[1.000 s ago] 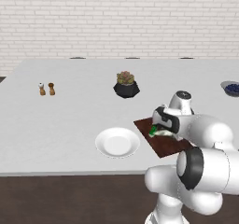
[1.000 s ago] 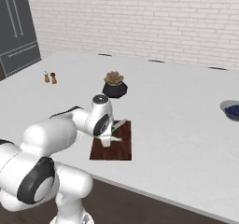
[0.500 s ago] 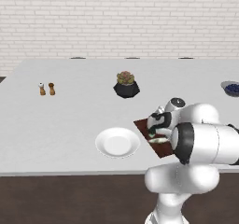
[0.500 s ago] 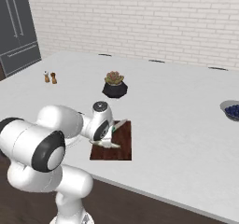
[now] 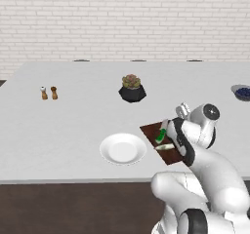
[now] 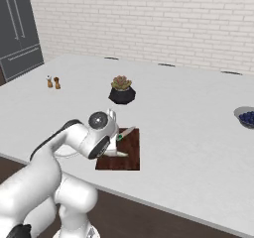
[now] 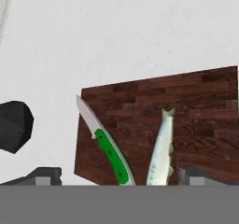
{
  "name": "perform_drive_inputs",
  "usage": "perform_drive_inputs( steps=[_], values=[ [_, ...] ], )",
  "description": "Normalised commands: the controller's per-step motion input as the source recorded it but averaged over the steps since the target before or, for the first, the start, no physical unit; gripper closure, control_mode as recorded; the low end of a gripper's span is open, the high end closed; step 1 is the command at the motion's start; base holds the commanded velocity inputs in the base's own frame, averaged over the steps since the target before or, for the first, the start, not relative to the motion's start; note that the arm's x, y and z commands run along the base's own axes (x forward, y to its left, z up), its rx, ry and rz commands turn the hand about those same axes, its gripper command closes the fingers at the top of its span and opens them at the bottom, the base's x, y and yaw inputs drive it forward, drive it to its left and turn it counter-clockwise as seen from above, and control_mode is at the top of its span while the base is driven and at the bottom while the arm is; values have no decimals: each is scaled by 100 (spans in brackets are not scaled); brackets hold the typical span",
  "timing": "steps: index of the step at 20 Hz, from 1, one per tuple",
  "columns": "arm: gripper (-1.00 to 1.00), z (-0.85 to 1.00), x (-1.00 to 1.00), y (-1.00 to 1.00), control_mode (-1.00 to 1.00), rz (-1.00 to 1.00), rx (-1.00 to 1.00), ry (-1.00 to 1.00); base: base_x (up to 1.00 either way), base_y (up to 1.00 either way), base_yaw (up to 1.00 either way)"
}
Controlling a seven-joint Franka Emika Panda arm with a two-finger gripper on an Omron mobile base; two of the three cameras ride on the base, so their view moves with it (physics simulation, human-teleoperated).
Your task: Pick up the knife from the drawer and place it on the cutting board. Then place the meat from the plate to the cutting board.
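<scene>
A dark wooden cutting board (image 7: 186, 120) lies on the white counter (image 5: 73, 116), bearing the green-handled knife (image 7: 109, 150) and the fish (image 7: 161, 150) side by side. Just beside it sits the bare white plate (image 5: 123, 148). The gripper (image 7: 116, 176) hovers above the board, jaws spread, holding nothing.

Random stuff sitting around on the white counter (image 5: 73, 116)

A succulent in a black pot (image 5: 132, 88) is sitting mid-counter, and the salt and pepper shakers (image 5: 48, 92) are standing side by side way off to the left. A bowl of dark blue berries (image 6: 245, 118) is hanging out at the far right edge, with the dark fridge (image 6: 19, 29) standing against the brick wall (image 5: 125, 21).
</scene>
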Motion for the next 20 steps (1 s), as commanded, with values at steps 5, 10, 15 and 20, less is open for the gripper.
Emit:
perform_drive_inputs(
  steps=[5,10,15,20],
  values=[
    [-100,99,-80,-3,-100,-2,1,20,0,0,0],
    [-100,79,-85,-63,-100,-13,0,30,0,0,0],
    [-100,48,-99,-86,-100,-15,0,30,0,0,0],
    [-100,34,-97,-83,-100,-15,7,32,0,0,0]
  ],
)
